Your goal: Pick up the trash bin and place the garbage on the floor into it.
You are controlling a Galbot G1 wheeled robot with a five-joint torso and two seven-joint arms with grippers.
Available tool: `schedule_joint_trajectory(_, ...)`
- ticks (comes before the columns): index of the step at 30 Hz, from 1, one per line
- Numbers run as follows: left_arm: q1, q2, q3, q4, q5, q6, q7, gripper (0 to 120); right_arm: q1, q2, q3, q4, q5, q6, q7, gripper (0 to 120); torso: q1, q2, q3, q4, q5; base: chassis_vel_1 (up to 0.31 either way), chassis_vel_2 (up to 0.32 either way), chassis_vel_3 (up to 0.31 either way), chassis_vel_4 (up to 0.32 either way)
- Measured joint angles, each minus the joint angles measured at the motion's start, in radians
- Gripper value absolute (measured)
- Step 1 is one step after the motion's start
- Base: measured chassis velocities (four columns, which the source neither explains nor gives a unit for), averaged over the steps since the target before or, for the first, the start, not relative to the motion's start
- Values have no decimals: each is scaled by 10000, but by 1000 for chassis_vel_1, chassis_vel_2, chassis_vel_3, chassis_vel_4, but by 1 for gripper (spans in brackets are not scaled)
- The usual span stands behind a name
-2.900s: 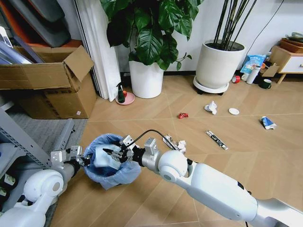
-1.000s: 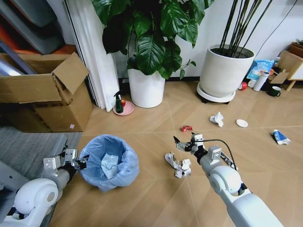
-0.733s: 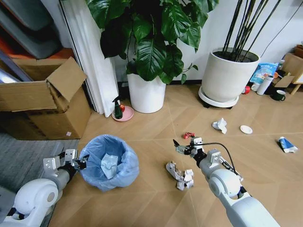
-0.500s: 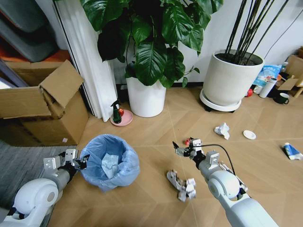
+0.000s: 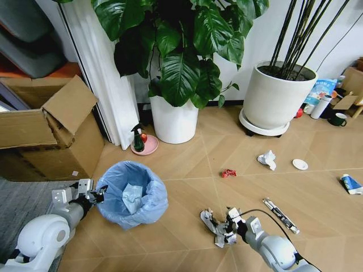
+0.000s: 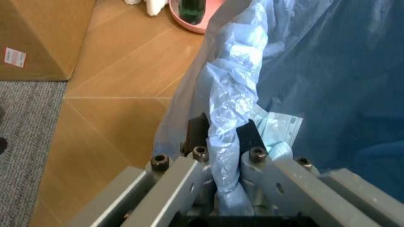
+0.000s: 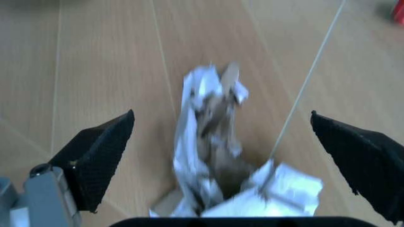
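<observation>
The trash bin (image 5: 133, 195), small and lined with a crinkly light-blue bag, sits at the lower left with a light-blue face mask inside. My left gripper (image 5: 97, 194) is shut on its rim; the left wrist view shows the gripper (image 6: 221, 137) clamping the bag's edge (image 6: 230, 90). My right gripper (image 5: 223, 225) is low over a crumpled white paper (image 5: 212, 222) on the floor. In the right wrist view that gripper (image 7: 221, 116) is open and straddles the paper (image 7: 211, 142). Other garbage lies farther out: a red wrapper (image 5: 228, 173), a tissue (image 5: 266, 159), a white disc (image 5: 300, 164), a black-white tube (image 5: 281, 215) and a blue-white packet (image 5: 351, 184).
Two white planters (image 5: 173, 119) (image 5: 276, 96) stand along the back wall. A green spray bottle (image 5: 137, 137) stands on a pink saucer beside the nearer one. An open cardboard box (image 5: 48, 136) is at the left, a dark mug (image 5: 339, 119) at the far right.
The head camera has shifted. My right gripper has left the bin, crossed to the right and dropped down to the crumpled paper. The left gripper still holds the bin's rim.
</observation>
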Motion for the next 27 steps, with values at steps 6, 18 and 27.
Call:
schedule_joint_trajectory(6, 3, -10, -18, -3, -1, -13, 46, 0, 177, 185, -154, -728, -111, -267, 21, 100, 1, 0, 1, -1, 1, 0, 0, 0, 0)
schedule_joint_trajectory(18, 59, -26, -1, -79, -1, -16, 54, 0, 499, 843, -203, -1804, -390, -177, 215, 82, 1, 0, 1, -1, 0, 0, 0, 0, 0)
schedule_joint_trajectory(27, 57, -21, 35, -111, -2, -17, 53, 0, 577, 1118, -195, -2056, -469, 58, 423, 53, 1, 0, 1, -2, -2, 0, 0, 0, 0)
